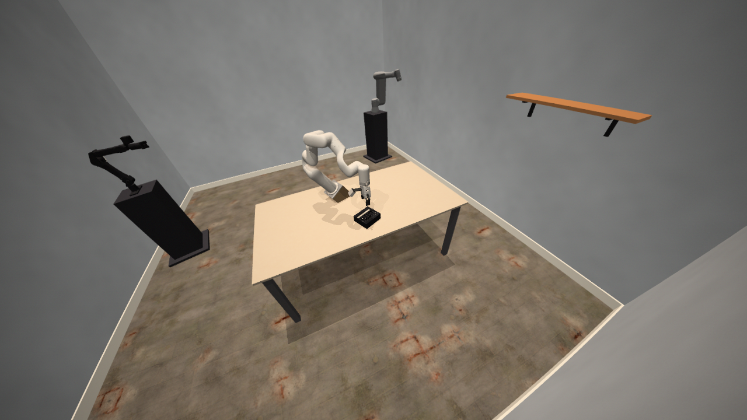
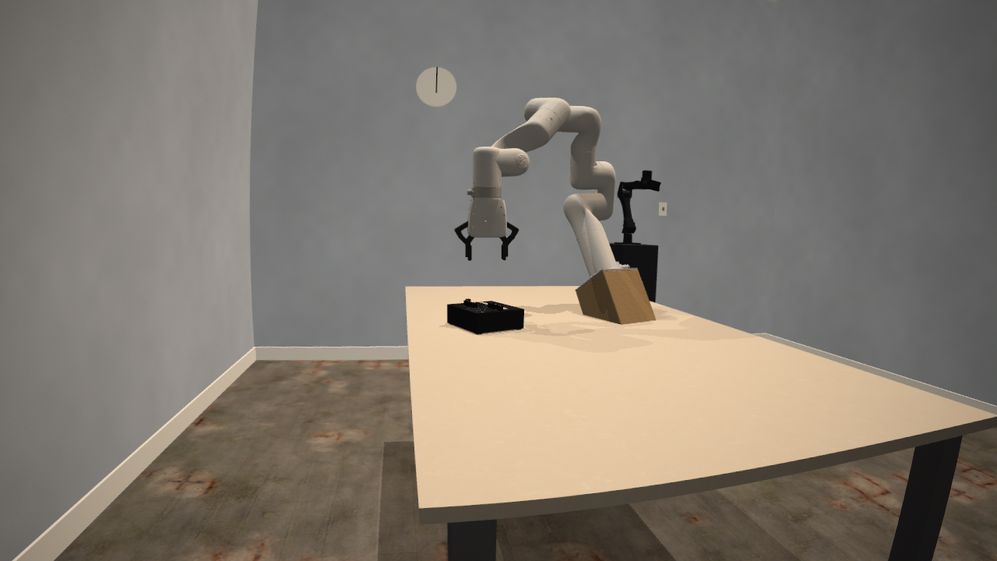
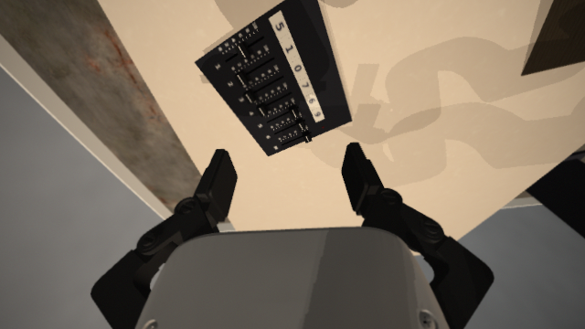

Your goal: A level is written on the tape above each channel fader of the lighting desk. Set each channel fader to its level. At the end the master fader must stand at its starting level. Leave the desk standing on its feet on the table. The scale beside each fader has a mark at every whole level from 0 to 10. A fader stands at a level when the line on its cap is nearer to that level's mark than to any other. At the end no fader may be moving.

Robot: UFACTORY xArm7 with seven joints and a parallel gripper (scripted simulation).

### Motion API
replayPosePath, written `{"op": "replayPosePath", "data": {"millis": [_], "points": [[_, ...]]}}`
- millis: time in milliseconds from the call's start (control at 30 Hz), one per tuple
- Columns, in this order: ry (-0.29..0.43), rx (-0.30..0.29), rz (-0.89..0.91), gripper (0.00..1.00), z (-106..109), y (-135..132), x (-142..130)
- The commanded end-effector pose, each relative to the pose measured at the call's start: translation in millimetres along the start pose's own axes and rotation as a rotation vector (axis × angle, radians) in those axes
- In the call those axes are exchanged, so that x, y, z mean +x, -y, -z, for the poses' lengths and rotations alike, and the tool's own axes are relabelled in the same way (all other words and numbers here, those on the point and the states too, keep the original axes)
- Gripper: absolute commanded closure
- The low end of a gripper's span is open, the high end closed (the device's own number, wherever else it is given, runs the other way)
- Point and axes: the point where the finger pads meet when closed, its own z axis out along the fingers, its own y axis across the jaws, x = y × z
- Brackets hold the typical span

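The black lighting desk [image 3: 274,75] stands on its feet on the tan table [image 2: 627,390], near the table's edge. It also shows in the top and exterior views [image 1: 367,216] [image 2: 484,315]. A white tape strip [image 3: 297,66] along its top reads 5, 1, 0, 7, 6, 9. Several fader caps [image 3: 270,98] sit in their slots, the ones near the far end of the row pushed towards the tape. My gripper [image 3: 288,160] [image 2: 485,252] is open and empty. It hangs well above the desk, touching nothing.
A wooden wedge block [image 2: 615,295] carries the arm's base at the back of the table. Two black pedestals with robot arms [image 1: 156,219] [image 1: 376,135] stand on the floor. An orange shelf [image 1: 577,107] hangs on the right wall.
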Motion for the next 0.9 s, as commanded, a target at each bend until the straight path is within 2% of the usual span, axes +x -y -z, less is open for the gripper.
{"op": "replayPosePath", "data": {"millis": [0, 100, 200, 300, 367, 400, 567, 700, 733, 867], "points": [[0.031, 0.021, 0.016, 0.00, 1.9, 2.2, -0.5], [0.032, 0.021, -0.087, 0.00, -2.1, 7.7, -2.4], [0.035, 0.019, -0.310, 0.00, -12.9, 19.7, -7.2], [0.038, 0.017, -0.418, 0.00, -30.9, 34.7, -13.9], [0.038, 0.017, -0.418, 0.00, -30.9, 34.7, -13.9], [0.042, 0.016, -0.554, 0.00, -37.9, 39.4, -16.1], [0.050, 0.011, -0.754, 0.00, -67.3, 54.8, -23.9], [0.051, 0.004, -0.934, 0.00, -72.6, 57.0, -25.1], [0.050, 0.003, -0.979, 1.00, -72.6, 57.0, -25.1], [0.043, -0.003, -1.154, 1.00, -72.6, 57.0, -25.1]]}}
